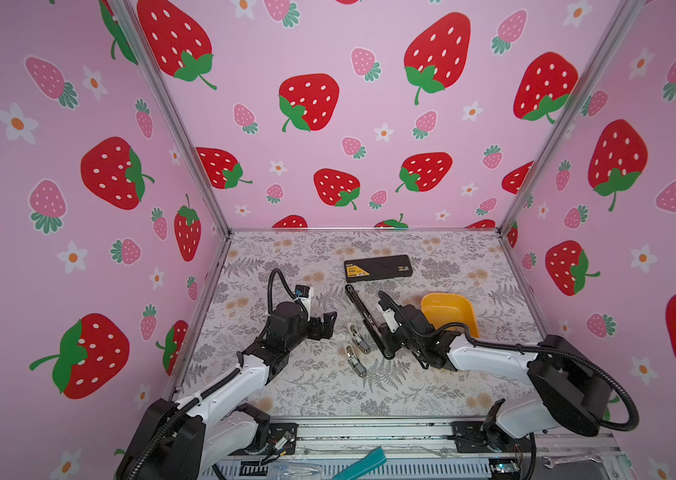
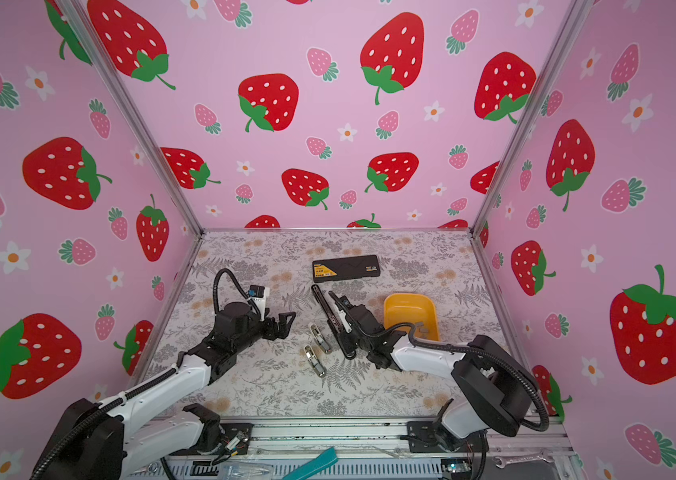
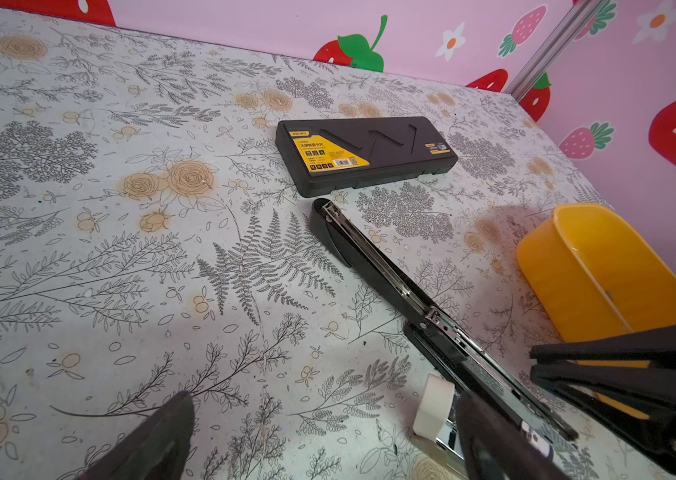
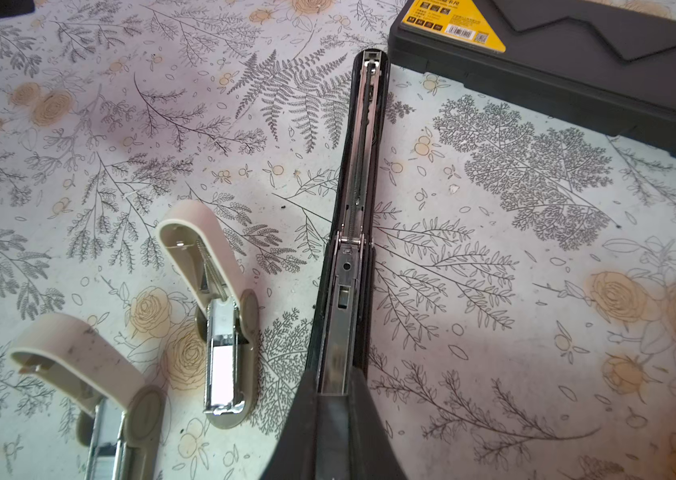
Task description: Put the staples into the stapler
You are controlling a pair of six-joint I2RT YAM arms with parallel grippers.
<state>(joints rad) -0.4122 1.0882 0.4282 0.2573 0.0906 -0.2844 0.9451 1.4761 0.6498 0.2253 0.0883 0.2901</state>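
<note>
The black stapler lies folded open on the table, its metal channel facing up. My right gripper is shut on a strip of staples, above the stapler's near end. My left gripper hangs open to the left of it, well above the table, with nothing between its fingers. The staples are partly in view.
Two small beige staplers lie open between the arms; the right wrist view shows both. A black box with a yellow label sits behind the stapler. A yellow bin stands at the right.
</note>
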